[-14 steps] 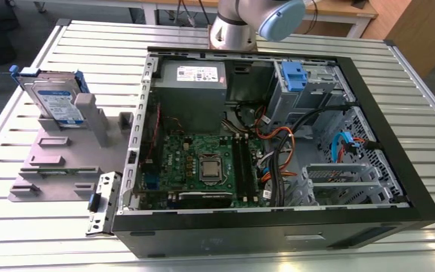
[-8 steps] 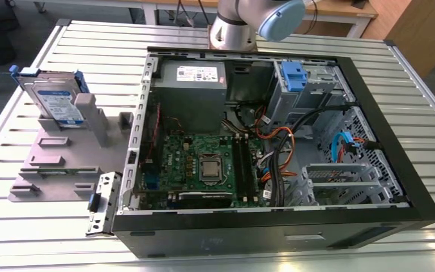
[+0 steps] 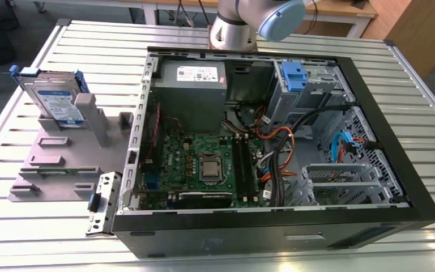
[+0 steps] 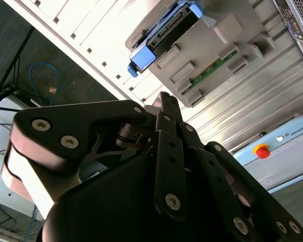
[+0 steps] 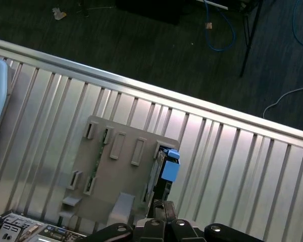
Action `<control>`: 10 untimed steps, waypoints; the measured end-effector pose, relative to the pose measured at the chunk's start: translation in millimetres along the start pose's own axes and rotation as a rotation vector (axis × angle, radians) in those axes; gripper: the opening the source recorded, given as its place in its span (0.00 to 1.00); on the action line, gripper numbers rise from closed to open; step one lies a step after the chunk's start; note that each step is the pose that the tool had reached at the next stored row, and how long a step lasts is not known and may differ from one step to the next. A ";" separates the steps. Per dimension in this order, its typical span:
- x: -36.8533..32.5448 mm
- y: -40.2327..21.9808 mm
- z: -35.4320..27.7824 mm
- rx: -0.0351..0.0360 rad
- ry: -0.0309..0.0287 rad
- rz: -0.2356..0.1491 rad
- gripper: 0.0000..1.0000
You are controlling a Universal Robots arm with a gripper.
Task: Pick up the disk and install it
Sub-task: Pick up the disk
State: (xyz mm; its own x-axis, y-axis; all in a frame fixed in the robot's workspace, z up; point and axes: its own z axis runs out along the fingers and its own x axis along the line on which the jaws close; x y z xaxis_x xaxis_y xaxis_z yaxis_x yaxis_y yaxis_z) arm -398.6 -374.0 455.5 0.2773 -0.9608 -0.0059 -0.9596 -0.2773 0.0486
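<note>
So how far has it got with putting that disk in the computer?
Nothing looks done yet: the disk stands upright in its grey holder on the table, outside the open computer case. In hand: the robot's hand faces the holder in both wrist views, apart from the disk. Left: the whole pick-up and install.

A robotics lab — slatted aluminium bench [image 3: 21, 226], opened computer tower [image 3: 263, 226], cables [image 5: 211, 43] on the floor.
</note>
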 end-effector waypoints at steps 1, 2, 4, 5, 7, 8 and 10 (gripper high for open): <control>0.0 0.0 0.0 -0.0001 0.0002 0.000 0.11; 0.0 0.0 0.0 -0.0001 0.0003 0.000 0.11; 0.0 -0.1 0.3 0.0000 0.0004 0.000 0.11; 0.0 -0.1 0.7 0.0001 0.0003 0.000 0.11; 0.0 -0.1 1.7 0.0008 0.0001 0.000 0.11; 0.0 -0.1 2.5 0.0013 -0.0001 0.000 0.11; 0.0 -0.2 3.4 0.0020 0.0000 0.000 0.11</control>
State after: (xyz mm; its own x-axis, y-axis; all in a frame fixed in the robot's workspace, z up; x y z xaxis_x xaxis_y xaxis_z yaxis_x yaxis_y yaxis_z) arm -398.5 -374.0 452.1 0.2773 -0.9608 -0.0059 -0.9596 -0.2773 0.0466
